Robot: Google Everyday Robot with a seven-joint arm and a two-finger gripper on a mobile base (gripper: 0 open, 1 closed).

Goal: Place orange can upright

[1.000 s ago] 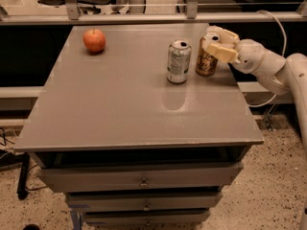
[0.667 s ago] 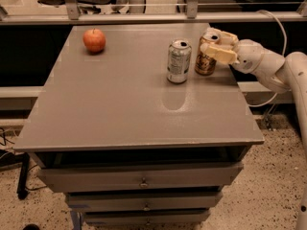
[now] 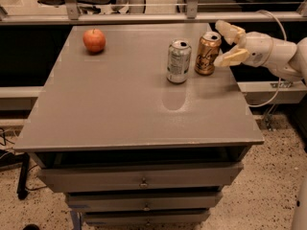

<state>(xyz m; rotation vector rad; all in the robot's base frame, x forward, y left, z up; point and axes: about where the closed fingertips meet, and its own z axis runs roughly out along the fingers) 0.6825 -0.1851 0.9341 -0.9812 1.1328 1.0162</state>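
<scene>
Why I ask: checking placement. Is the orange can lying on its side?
No, the orange can stands upright on the table, with the open claw beside it.

- Light is dim and warm overall; the space behind the table [image 3: 120,109] is near black.
- The tabletop has a dull sheen, with a pale reflection streak in front of the silver can [image 3: 179,61].
- The orange can [image 3: 207,53] shows soft glints.
- The apple [image 3: 94,40] throws a faint shadow.
- The gripper [image 3: 221,43], fingers spread just right of the orange can, is the brightest thing in view.

Single raised view, mid-distance, looking down across the table [image 3: 120,109] from its front edge, hand [image 3: 220,43] at upper right.
</scene>
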